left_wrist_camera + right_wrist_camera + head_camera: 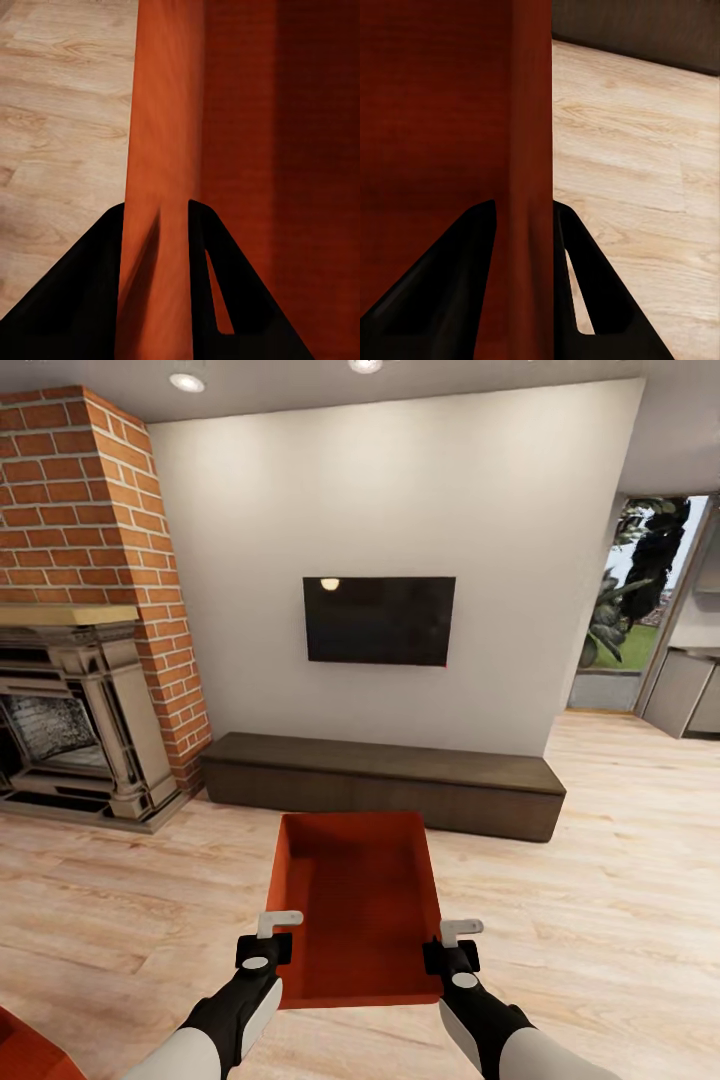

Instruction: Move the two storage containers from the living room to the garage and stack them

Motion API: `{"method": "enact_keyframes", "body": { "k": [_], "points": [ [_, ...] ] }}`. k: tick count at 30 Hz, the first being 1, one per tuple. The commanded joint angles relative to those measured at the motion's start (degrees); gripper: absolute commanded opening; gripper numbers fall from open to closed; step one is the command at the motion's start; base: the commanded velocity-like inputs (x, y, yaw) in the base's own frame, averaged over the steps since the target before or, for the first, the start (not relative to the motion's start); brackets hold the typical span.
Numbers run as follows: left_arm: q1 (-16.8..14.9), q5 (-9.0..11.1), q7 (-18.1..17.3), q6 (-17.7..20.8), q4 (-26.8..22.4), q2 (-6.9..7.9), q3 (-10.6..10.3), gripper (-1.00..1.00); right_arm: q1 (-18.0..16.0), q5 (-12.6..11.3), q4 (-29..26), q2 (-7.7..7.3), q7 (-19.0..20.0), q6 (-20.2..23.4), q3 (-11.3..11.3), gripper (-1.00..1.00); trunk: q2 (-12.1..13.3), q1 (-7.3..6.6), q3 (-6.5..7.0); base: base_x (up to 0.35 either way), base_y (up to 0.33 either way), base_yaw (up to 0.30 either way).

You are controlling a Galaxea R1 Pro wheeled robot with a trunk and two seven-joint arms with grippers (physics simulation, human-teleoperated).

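Pinching opposite smooth walls, left gripper [279, 932] and right gripper [462, 937] grasp the rectangular orange-red container [355, 900].

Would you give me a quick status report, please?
Left gripper and right gripper each shut on a side wall of the orange bin. Bin held above the wood floor. Dark low cabinet straight ahead.

Light wood-plank floor [620, 880] of the living room. Along its far edge, against the wall, stood a long dark low cabinet [385, 780]; at its far left corner rested a brick fireplace [90, 660] on a dark hearth base. An orange-red object [25, 1050] sat at the near left corner.
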Motion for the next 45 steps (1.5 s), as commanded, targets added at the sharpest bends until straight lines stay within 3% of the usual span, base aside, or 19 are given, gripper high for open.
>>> {"method": "enact_keyframes", "body": {
  "k": [1, 36, 45],
  "points": [
    [0.00, 0.53, 0.41, 0.24, -0.07, 0.00, 0.09, -1.00, -0.07, -0.16, -0.08, 0.43, -0.10, -0.18, -0.68, -1.00, -0.05, 0.00, 0.03, 0.000, 0.000, 0.000],
    [0.00, 0.53, 0.41, 0.24, 0.01, 0.01, 0.09, -1.00, -0.07, -0.16, -0.08, 0.43, -0.10, -0.18, -0.68, -1.00, -0.05, 0.00, 3.31, 0.000, 0.000, 0.000],
    [0.00, 0.53, 0.41, 0.24, 0.01, 0.00, 0.09, -1.00, -0.07, -0.16, -0.08, 0.43, -0.10, -0.18, -0.68, -1.00, -0.05, 0.00, 3.45, 0.000, 0.000, 0.000]
  ]
}}
